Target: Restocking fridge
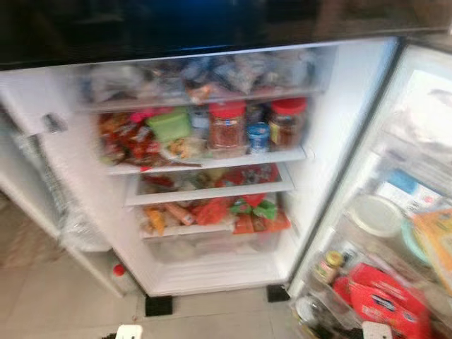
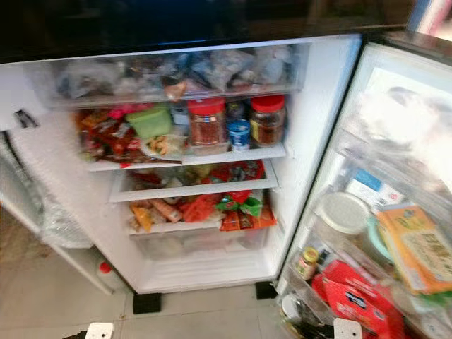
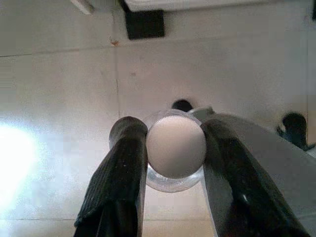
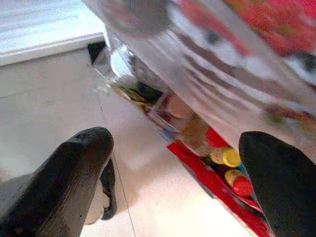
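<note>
Fridge [image 1: 339, 141] stands open before the robot, its white interior lit and its shelves packed. Top shelf holds clear bags of goods behind a transparent front. Second shelf carries two red-lidded jars [image 1: 227, 127] of reddish contents, a small blue-labelled can [image 1: 258, 137] between them, and a green-lidded box [image 1: 169, 125] to their left amid red and orange packets. Lower shelves [image 1: 212, 192] hold further red, orange and green packets. Fridge door [image 2: 395, 212] hangs open on the robot's right; its racks carry a round white-lidded container [image 2: 342, 212], a yellow box [image 2: 417, 247], a red carton [image 2: 353, 296] and small bottles low down. A bottle with a red cap [image 1: 119, 270] stands on the tiled floor [image 1: 63, 296] beside the left lower corner of the fridge.

Left gripper [image 3: 173, 148] is held low over the floor. Its two black fingers [image 3: 123, 168] are clamped on a clear bottle with a white cap [image 3: 175, 147], seen cap-end on, one finger touching each side.

Right gripper [image 4: 173, 177] sits just beside the lower door rack. Its fingers [image 4: 74, 168] are spread wide apart with nothing between them. Beyond them lie blurred clear containers, small yellow and red caps [image 4: 232, 163] and a red edge of packaging. Both head views are blurred.
</note>
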### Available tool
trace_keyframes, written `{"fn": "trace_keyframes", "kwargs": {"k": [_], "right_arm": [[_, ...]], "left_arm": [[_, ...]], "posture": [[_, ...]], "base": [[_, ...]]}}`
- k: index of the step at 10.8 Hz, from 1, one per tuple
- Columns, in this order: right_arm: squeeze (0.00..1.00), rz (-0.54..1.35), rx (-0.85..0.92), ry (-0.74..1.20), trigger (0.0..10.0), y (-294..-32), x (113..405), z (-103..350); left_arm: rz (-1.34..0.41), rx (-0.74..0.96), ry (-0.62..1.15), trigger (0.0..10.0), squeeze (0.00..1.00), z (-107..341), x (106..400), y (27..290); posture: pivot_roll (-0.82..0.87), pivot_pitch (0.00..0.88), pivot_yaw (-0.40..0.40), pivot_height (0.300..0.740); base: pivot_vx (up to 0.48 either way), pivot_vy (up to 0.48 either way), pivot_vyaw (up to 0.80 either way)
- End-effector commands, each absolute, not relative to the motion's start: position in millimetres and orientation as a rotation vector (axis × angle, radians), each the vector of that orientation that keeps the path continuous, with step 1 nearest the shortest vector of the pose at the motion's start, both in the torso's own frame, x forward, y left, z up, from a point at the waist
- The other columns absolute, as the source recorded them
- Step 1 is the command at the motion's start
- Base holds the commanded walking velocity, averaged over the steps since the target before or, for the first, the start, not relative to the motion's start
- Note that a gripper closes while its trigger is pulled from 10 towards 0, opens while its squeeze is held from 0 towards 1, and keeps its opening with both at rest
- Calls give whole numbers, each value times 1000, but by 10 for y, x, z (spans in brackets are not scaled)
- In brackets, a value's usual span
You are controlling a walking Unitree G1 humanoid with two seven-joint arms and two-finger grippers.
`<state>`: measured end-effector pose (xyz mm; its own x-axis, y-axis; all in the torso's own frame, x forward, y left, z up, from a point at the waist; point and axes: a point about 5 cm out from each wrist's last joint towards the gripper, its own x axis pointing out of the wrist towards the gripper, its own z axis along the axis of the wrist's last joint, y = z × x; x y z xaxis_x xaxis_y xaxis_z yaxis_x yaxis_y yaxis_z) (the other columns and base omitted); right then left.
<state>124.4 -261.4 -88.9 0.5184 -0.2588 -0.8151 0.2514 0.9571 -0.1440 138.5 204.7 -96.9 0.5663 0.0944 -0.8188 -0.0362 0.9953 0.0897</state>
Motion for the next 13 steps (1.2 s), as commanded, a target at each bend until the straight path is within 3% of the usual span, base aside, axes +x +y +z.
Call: {"fn": "trace_keyframes", "kwargs": {"k": [1, 2, 4, 5, 7, 8, 11, 13], "right_arm": [[0, -310, 13, 986, 10000, -2628, 1165, -907], [0, -307, 24, 1006, 10000, -2651, 1091, -921], [0, -293, 33, 1021, 10000, -2625, 1059, -939], [0, -296, 42, 1028, 10000, -2631, 1037, -944], [0, -302, 48, 1088, 10000, -2708, 902, -961], [0, -316, 53, 1107, 10000, -2760, 814, -962], [0, -349, 90, 1118, 10000, -2820, 668, -965], [0, -347, 106, 1109, 10000, -2779, 654, -978]], "left_arm": [[143, 102, 903, 10000, 0, -937, 1388, 2110], [135, 105, 834, 10000, 0, -896, 1432, 2103], [87, 148, 434, 10000, 0, -271, 2421, 2107], [53, 146, 314, 10000, 0, -117, 2530, 2032], [-19, 128, 48, 10000, 0, 232, 2668, 1817], [-75, 77, 4, 10000, 0, 321, 2693, 1668], [-198, -23, -38, 10000, 0, 515, 2554, 1491], [-201, -32, -38, 10000, 0, 590, 2498, 1514]], "posture": [[-132, 0, 21, 740], [-131, 0, 21, 740], [-142, 0, 27, 740], [-153, 0, 30, 740], [-146, 0, 24, 740], [-142, 0, 19, 740], [-131, 0, 28, 740], [-133, 0, 36, 740]], "base": [[0, 0, 0], [0, 0, 0], [0, 0, 0], [0, 0, 0], [0, 0, 0], [0, 0, 0], [0, 0, 0], [0, 0, 0]]}}
